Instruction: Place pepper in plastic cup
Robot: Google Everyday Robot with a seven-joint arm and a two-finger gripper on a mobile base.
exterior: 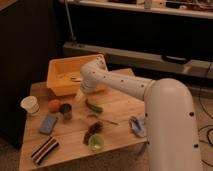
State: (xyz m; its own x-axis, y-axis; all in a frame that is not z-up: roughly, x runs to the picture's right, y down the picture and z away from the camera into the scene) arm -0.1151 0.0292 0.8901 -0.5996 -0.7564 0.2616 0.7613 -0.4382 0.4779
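The pepper (93, 106), small, dark green and curved, lies on the wooden table (117, 102) just in front of the yellow bin. The plastic cup (96, 142), short and lime green, stands near the table's front edge, below the pepper. My white arm reaches in from the lower right and bends over the bin's front. The gripper (80, 94) points down at the table, just left of and above the pepper's left end. Nothing shows in it.
A yellow bin (60, 70) stands at the back. A white paper cup (30, 105), an orange fruit (54, 105) and a dark metal cup (65, 111) are on the left. A blue sponge (48, 123), a striped item (44, 150), a dark red lumpy item (92, 131) and a blue-white cloth (137, 125) lie in front.
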